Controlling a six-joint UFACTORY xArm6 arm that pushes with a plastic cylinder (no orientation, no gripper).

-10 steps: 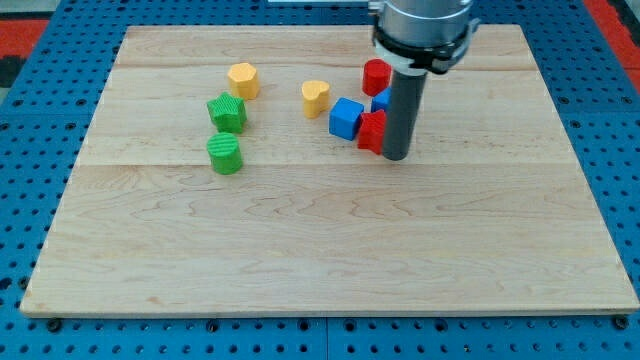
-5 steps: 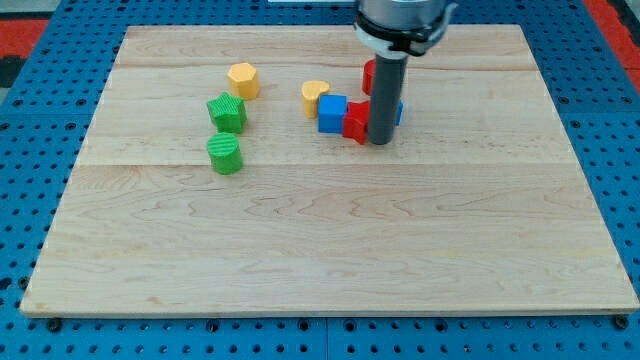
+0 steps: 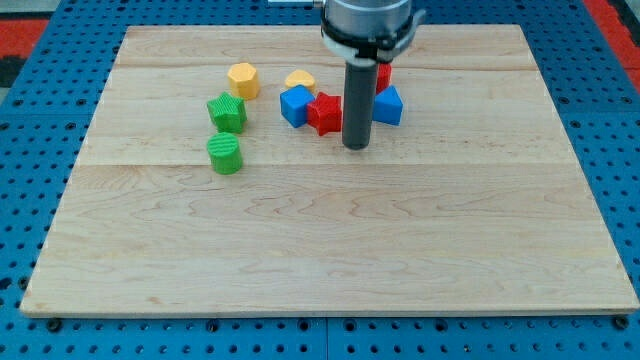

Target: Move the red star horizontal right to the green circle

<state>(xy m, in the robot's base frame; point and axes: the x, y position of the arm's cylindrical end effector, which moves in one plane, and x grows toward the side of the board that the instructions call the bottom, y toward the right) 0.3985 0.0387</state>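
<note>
With my tip (image 3: 357,146) right of the red star (image 3: 324,113), no hand fitted, blue cube (image 3: 295,105) risked getting shoved toward green circle (image 3: 225,154).

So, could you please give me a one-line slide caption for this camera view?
My tip beside the red star, right of the green circle.

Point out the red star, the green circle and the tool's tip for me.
red star (image 3: 324,113): camera view, its visible front face left of the rod.
green circle (image 3: 225,154): camera view, centre of the cylinder.
my tip (image 3: 356,147): camera view, the rod's very bottom end.
</note>
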